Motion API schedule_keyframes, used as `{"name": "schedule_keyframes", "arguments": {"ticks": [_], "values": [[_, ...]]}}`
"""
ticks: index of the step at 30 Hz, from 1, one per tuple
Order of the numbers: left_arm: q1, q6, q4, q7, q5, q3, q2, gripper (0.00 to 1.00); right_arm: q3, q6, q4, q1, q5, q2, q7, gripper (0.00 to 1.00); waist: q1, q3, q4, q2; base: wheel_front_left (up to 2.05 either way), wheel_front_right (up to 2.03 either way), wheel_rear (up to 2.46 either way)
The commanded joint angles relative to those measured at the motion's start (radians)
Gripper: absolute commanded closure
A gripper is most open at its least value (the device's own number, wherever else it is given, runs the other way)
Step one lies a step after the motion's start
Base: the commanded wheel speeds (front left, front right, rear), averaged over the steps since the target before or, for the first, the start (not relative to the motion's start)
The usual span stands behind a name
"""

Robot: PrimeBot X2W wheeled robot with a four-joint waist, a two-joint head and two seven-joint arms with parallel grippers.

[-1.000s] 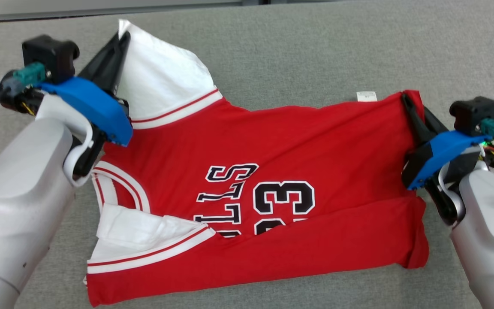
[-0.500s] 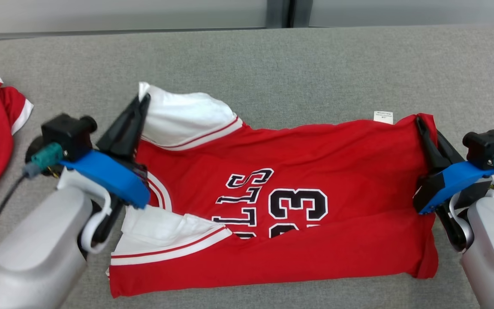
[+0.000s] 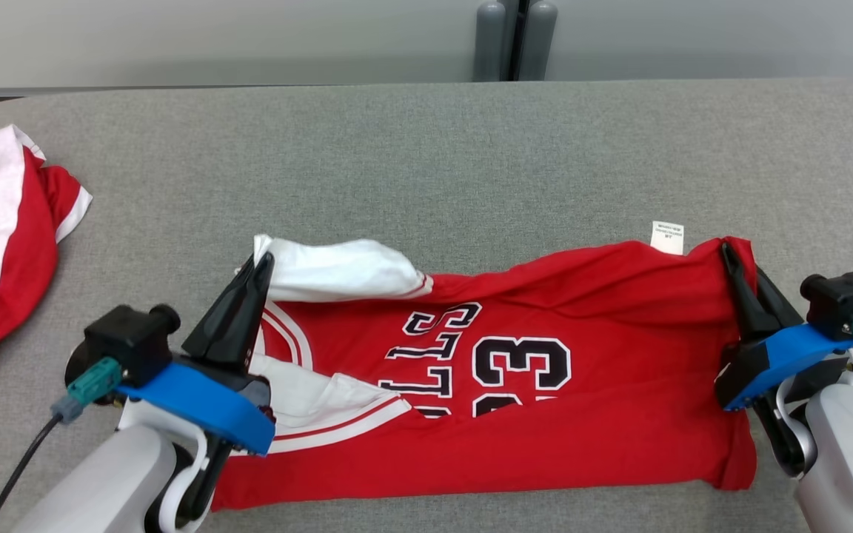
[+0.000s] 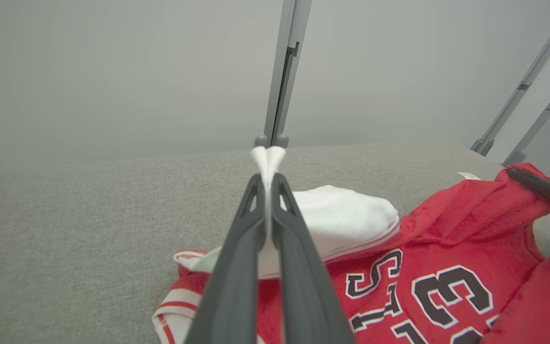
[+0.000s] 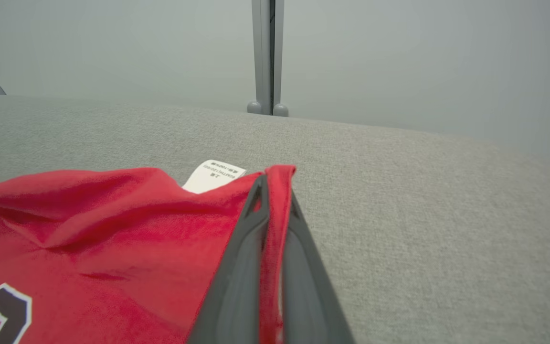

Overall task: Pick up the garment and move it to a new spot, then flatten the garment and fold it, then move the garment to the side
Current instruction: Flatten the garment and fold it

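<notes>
1. Near zone: the garment [image 3: 515, 444] lies on the grey table [image 3: 426, 163], from centre to right. Its near long edge is already turned over the lower part of the number 23 [image 3: 523, 363], so fold 1 appears complete.
2. Middle zone: the left gripper [image 3: 262, 259] is clamped on a white far-left corner of the fabric. The right gripper [image 3: 727, 248] is clamped on the red far-right corner, just beside the label [image 3: 667, 237]. Both corners seem raised off the table, though the height is hard to judge.
3. Status, as a judgement: relocation and flattening are done, fold 2 is in hand, and the final move aside is outstanding.
4. Far left: a red-and-white cloth [image 3: 4, 244] lies well apart.
</notes>
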State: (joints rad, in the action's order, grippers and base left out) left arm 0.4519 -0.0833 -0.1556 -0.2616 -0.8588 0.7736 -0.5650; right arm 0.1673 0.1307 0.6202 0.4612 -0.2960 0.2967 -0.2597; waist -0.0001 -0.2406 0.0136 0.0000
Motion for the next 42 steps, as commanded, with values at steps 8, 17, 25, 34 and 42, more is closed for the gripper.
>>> {"name": "schedule_keyframes", "arguments": {"ticks": [8, 17, 25, 34, 42], "values": [[-0.112, -0.017, 0.021, -0.004, 0.012, -0.042, 0.017, 1.00, -0.035, 0.000, -0.085, -0.076, 0.015, -0.020, -0.007, 1.00, 0.0001, 0.018, 0.003, 0.0000, 0.00, 0.00, 0.00], [-0.225, -0.009, -0.026, -0.004, 0.038, -0.095, 0.071, 1.00, -0.069, 0.000, -0.147, -0.163, 0.036, -0.047, -0.007, 1.00, 0.0001, 0.057, 0.005, 0.0000, 0.00, 0.00, 0.00], [-0.301, 0.014, -0.082, -0.005, 0.066, -0.166, 0.138, 0.24, -0.106, 0.000, -0.176, -0.228, 0.036, -0.081, -0.007, 0.00, 0.0001, 0.091, 0.010, 0.0000, 0.00, 0.00, 0.00], [-0.367, 0.024, -0.084, -0.005, 0.186, -0.329, 0.222, 0.00, -0.156, 0.000, -0.258, -0.303, 0.035, -0.087, -0.007, 0.00, 0.0001, 0.116, 0.011, 0.0000, 0.00, 0.00, 0.00], [-0.435, 0.030, 0.004, -0.004, 0.387, -0.554, 0.321, 0.00, -0.174, 0.000, -0.206, -0.302, 0.052, -0.094, -0.007, 0.00, 0.0001, 0.130, 0.017, 0.0000, 0.00, 0.00, 0.00]]}}
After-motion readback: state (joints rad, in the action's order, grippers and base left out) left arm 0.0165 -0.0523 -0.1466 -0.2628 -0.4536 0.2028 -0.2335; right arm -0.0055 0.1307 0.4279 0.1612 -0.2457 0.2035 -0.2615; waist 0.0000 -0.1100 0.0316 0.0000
